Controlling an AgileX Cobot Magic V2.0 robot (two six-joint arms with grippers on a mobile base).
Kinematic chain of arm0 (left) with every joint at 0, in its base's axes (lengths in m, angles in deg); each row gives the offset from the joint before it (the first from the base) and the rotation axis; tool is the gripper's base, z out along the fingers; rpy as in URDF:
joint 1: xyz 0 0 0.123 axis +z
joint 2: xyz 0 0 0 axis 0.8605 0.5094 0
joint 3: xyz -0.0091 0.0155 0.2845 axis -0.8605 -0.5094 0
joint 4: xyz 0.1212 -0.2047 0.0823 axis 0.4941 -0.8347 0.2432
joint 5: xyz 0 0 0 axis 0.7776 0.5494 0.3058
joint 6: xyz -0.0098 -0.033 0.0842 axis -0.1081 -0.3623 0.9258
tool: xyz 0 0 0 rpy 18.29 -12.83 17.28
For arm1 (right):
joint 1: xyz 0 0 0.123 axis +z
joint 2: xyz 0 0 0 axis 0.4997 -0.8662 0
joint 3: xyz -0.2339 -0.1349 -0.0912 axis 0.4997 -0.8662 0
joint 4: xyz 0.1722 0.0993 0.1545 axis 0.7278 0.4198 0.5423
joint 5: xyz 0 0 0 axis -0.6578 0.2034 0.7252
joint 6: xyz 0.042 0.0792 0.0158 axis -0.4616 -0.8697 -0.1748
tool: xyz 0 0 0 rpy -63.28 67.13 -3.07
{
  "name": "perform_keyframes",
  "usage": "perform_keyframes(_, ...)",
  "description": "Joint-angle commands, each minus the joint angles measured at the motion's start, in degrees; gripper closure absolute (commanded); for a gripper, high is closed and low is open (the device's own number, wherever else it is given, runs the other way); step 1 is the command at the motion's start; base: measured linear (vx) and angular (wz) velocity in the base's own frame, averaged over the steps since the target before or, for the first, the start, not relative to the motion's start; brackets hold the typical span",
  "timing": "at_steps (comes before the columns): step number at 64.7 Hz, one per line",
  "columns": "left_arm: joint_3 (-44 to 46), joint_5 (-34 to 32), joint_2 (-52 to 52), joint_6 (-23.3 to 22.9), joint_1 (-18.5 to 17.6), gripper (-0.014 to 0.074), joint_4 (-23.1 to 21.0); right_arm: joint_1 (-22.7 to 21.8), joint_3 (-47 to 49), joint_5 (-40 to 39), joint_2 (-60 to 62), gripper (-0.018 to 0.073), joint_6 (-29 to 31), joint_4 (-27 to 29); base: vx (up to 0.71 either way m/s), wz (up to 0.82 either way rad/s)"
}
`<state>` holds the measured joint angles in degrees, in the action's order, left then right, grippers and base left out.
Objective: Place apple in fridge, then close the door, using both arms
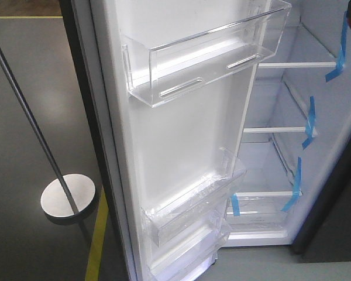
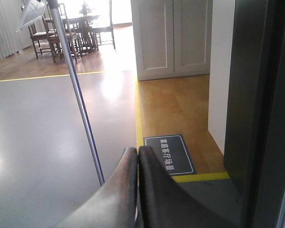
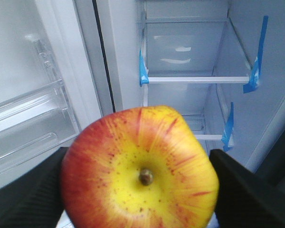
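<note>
Logged from left of the fridge (image 1: 269, 96) across to its opening. Well left of the fridge: found a pole stand (image 1: 67, 199) on the grey floor (image 1: 23, 117), near enough to the door's outer side to count as an obstacle for an elbow during the closing push. Immediately left of the fridge opening: found the door (image 1: 181, 146) swung wide, with its white inner face and clear bins (image 1: 205, 64) toward the front camera. Inside the fridge: counted several glass shelves (image 1: 292, 64) with blue tape strips (image 1: 309, 123) at their front corners; saw nothing on them. Checked the left gripper (image 2: 137, 156): fingers (image 2: 128, 171) pressed together with nothing between, outside the fridge beside a dark grey panel (image 2: 256, 95), probably the door's outer face. Checked the right gripper (image 3: 140, 190): clamped on the apple (image 3: 140, 166), stem dimple toward the wrist camera, in front of the fridge opening and not yet past a shelf edge (image 3: 199, 80). Risks, as judged: could clip a shelf front or peel tape if driven in at the wrong height; could lose the apple off the smooth glass if released near the edge; could squeeze it out sideways, given contact only on its round flanks; could trap the right arm if the door is swung before withdrawal; could leave the door ajar after a weak push.
</note>
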<state>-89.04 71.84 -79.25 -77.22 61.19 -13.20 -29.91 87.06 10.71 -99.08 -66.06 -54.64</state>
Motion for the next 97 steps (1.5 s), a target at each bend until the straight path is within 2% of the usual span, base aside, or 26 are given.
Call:
perform_keyframes(1,1.0,-4.3,-0.9,-0.6,-0.2,0.0602,0.0,-0.1,1.7,-4.7,1.4,0.0374,0.2,0.1,0.00,0.00)
perform_keyframes(63,1.0,-4.3,-0.9,-0.6,-0.2,0.0602,0.0,-0.1,1.7,-5.1,1.4,0.0374,0.2,0.3,0.00,0.00)
perform_keyframes(71,1.0,-4.3,-0.9,-0.6,-0.2,0.0602,0.0,-0.1,1.7,-5.8,1.9,0.0374,0.6,2.2,0.00,0.00)
perform_keyframes(78,1.0,-4.3,-0.9,-0.6,-0.2,0.0602,0.0,-0.1,1.7,-8.3,2.7,0.0374,4.0,8.1,0.00,0.00)
perform_keyframes(83,1.0,-4.3,-0.9,-0.6,-0.2,0.0602,0.0,0.0,2.4,-10.3,3.0,0.0374,9.5,15.0,0.00,0.00)
perform_keyframes(90,1.0,-4.3,-0.9,-0.6,-0.2,0.0602,0.0,0.0,4.6,-11.0,2.2,0.0374,20.8,28.5,0.00,0.00)
perform_keyframes(97,1.0,-4.3,-0.9,-0.6,-0.2,0.0602,0.0,0.0,7.4,-9.5,-0.2,0.0374,34.0,46.0,0.00,0.00)
